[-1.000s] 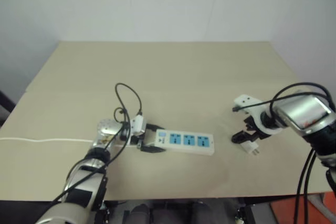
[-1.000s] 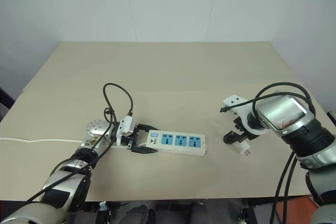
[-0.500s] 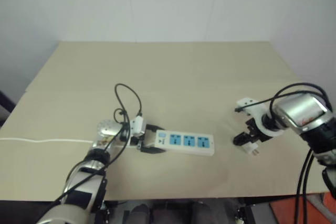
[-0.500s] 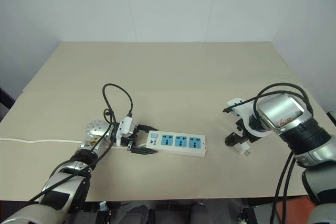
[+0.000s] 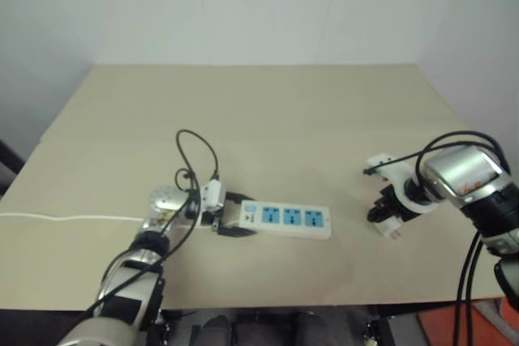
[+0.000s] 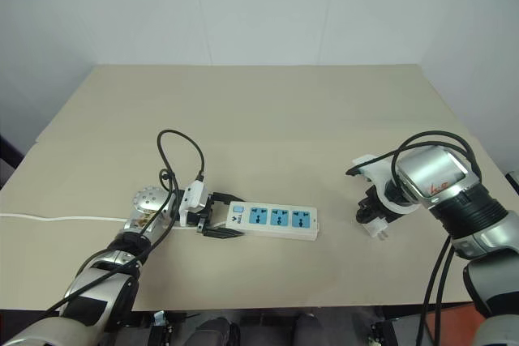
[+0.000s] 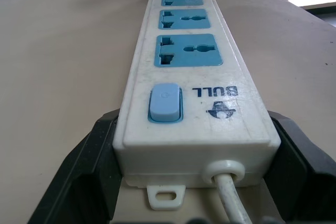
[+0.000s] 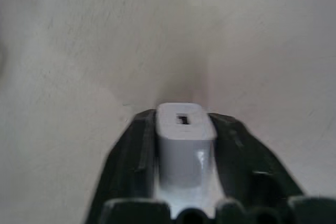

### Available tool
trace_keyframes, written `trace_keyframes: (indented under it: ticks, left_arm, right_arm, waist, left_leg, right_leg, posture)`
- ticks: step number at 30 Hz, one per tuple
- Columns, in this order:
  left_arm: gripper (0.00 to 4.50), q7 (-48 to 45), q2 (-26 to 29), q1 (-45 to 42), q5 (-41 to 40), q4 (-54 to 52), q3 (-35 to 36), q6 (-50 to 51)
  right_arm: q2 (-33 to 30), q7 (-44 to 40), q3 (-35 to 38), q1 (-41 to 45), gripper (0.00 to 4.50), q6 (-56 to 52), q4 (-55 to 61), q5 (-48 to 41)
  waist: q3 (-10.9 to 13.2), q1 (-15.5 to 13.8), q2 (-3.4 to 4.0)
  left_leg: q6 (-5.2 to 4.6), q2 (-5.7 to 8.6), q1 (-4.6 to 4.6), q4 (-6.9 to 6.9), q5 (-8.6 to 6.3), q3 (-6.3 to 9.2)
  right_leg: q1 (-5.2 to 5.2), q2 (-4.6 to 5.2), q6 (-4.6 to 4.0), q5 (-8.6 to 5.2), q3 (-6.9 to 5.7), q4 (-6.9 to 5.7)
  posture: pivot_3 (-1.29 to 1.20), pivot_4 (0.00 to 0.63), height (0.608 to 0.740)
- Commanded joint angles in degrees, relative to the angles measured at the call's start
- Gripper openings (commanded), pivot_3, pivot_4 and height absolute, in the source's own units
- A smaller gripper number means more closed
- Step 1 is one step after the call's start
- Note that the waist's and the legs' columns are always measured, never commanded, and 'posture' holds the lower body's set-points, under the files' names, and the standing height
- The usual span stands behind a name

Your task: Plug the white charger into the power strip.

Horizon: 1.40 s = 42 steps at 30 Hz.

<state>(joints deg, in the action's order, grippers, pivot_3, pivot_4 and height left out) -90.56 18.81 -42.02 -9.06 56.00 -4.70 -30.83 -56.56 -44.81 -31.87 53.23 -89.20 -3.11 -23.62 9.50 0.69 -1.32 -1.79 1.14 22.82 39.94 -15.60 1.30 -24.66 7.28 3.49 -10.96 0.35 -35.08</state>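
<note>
The right pincer (image 8: 184, 145) is pinching the white charger (image 8: 182, 129) against the worktop (image 5: 268, 111), probably readying a lift. Well off to its left, the left pincer (image 7: 184, 177) is clamping the power strip (image 7: 189, 77) by its switch end, apparently steadying it for plugging.

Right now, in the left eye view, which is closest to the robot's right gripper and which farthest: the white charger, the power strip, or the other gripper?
1. The white charger: clamped in the right gripper itself, at the table's right side.
2. The power strip: lying mid-table, to the left of the charger.
3. The left gripper: farthest, shut on the strip's switch end.
</note>
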Motion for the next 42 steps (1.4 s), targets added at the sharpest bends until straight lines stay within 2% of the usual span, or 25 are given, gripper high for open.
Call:
trace_keyframes:
  ticks: [1, 8, 12, 15, 17, 22, 26, 29, 37, 42]
  left_arm:
    - [3.29, 0.34, -0.07, 0.74, 0.62, -0.12, -0.63, 0.33]
    - [3.29, -1.72, 0.08, 0.72, 0.24, -1.47, -1.22, 1.77]
    - [3.29, -1.92, 0.37, 0.83, 0.12, -2.11, -1.37, 2.3]
    - [3.29, -1.93, 0.61, 1.02, 0.08, -2.63, -1.64, 2.84]
    - [3.29, -1.72, 0.88, 1.13, 0.54, -2.93, -1.9, 2.78]
    - [3.29, 0.64, 1.42, 1.77, 1.44, -4.1, -2.35, 3.13]
    - [3.29, 2.3, 1.58, 2.94, 1.59, -6.9, -2.95, 6.29]
    - [3.29, 2.96, 1.76, 4.09, 1.45, -9.38, -3.43, 8.05]
    - [3.29, 4.35, 2.56, 5.69, 0.98, -13.33, -3.86, 10.3]
    - [3.29, 4.5, 2.74, 6.06, 0.72, -14.13, -4.03, 10.82]
  right_arm:
    - [-0.42, 0.17, 1.02, 0.29, 1.12, 0.39, 0.65, 0.58]
    - [-0.15, 1.71, 4.39, 2.12, 1.12, -0.15, 4.74, 0.65]
    - [3.32, 4.43, 12.94, 2.85, 1.12, 1.26, 8.16, 0.11]
    - [6.59, 3.49, 20.5, 2.13, 1.12, 3.21, 11.7, -2.9]
    - [9.46, 2.34, 25.4, -0.21, 1.12, 6.78, 14.03, -5.26]
    - [22.22, 4.23, 35.38, -11.72, 1.12, 26.49, 20.61, -7.27]
    - [30.48, 0.68, 35.79, -20.47, 1.12, 44.92, 21.4, -7.36]
    - [34.35, -3.17, 34.54, -24.06, 1.12, 52.88, 19.94, -8.33]
    - [39.4, -14.17, 31.85, -27.6, 1.12, 67.2, 12.98, -9.54]
    - [40.72, -21.42, 27.73, -27.1, 1.12, 75.29, 4.0, -6.1]
  waist:
    - [0.0, 0.0, 0.0]
    - [-0.01, 0.04, 0.02]
    - [-0.01, 0.07, 0.02]
    - [-0.01, 0.05, 0.02]
    - [-0.01, 0.05, 0.01]
    - [-0.12, 0.06, -0.08]
    - [-0.12, 0.07, -0.07]
    - [-0.12, 0.12, -0.07]
    - [-0.12, 0.13, -0.06]
    - [-0.12, 0.14, -0.06]
  left_leg:
    - [0.0, 0.0, 0.0, 0.0, 0.0, 0.0]
    - [0.0, 0.0, 0.0, 0.0, 0.0, 0.0]
    - [0.0, 0.0, 0.01, -0.01, 0.0, 0.01]
    - [0.0, 0.0, 0.01, -0.01, 0.0, 0.02]
    - [0.0, 0.0, 0.01, -0.02, 0.0, 0.03]
    - [0.0, 0.0, -0.06, -0.03, 0.0, 0.03]
    - [0.03, 0.02, -0.14, 0.04, 0.02, 0.05]
    - [0.03, 0.02, -0.38, 0.0, 0.02, 0.08]
    - [0.03, 0.01, -0.55, -0.02, 0.02, 0.09]
    - [0.04, 0.01, -0.56, -0.02, 0.03, 0.07]
  right_leg:
    - [0.0, 0.0, 0.0, 0.0, 0.0, 0.0]
    - [0.0, 0.0, 0.0, 0.0, 0.0, 0.0]
    - [-0.03, 0.0, 0.0, 0.0, 0.02, -0.02]
    - [-0.03, 0.0, 0.0, 0.0, 0.0, -0.02]
    - [-0.03, 0.0, 0.01, 0.0, 0.0, -0.02]
    - [0.15, 0.0, 0.03, 0.01, -0.16, 0.0]
    - [0.26, 0.0, 0.03, 0.01, -0.17, -0.04]
    - [0.44, -0.01, 0.03, 0.01, -0.14, -0.06]
    - [0.51, -0.04, 0.03, 0.01, -0.06, -0.1]
    - [0.5, -0.04, 0.03, 0.01, -0.04, -0.1]
  posture:
    - [0.0, 0.15, 0.74]
    - [0.0, 0.15, 0.74]
    - [0.0, 0.15, 0.74]
    - [0.0, 0.15, 0.74]
    - [0.0, 0.15, 0.74]
    - [0.0, 0.15, 0.74]
    - [0.0, 0.15, 0.74]
    - [0.0, 0.15, 0.74]
    - [0.0, 0.15, 0.74]
    - [0.0, 0.15, 0.74]
